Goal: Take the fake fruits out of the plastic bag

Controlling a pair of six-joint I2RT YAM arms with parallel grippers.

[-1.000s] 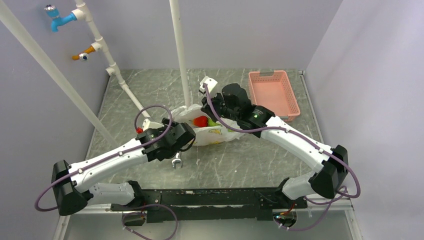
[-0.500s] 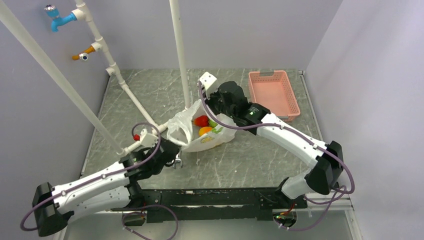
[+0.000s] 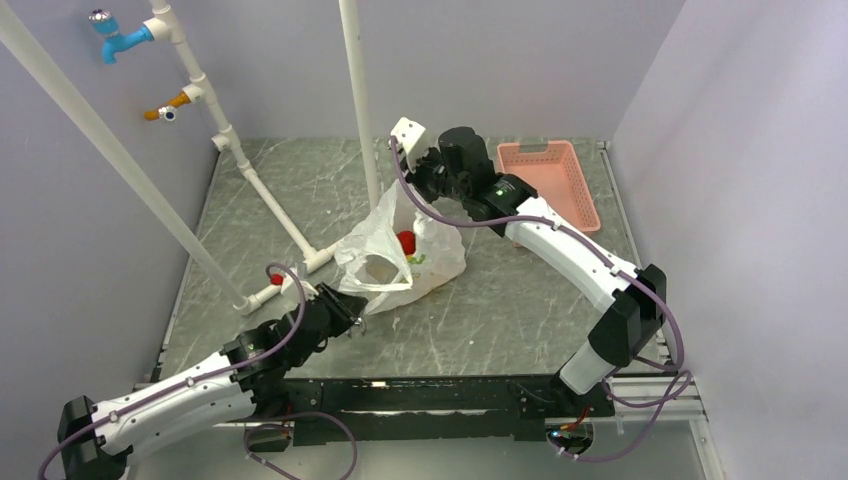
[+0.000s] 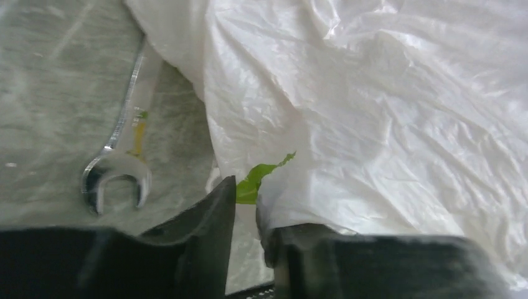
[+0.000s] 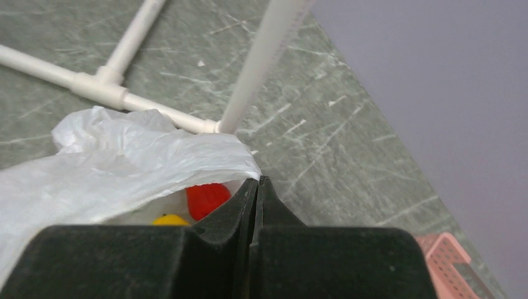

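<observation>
Bag point(image 3: 432, 262) sits mid-worktop point(image 3: 520, 300). Right gripper point(image 5: 257, 187) is clamped tight on the rim at the bag's 12 o'clock, lifting it. Left gripper point(image 4: 247, 205) is opening beside the film at the 7 o'clock edge, next to a wrench point(image 4: 115, 174). Red fruit point(image 3: 405, 242) and yellow fruit point(image 5: 169, 219) are inside; the green one isn't visible. The mouth looks spread. Best plan: right holds the rim taut, left opens and reaches for the red one. Film is thin, so no jerks.
</observation>
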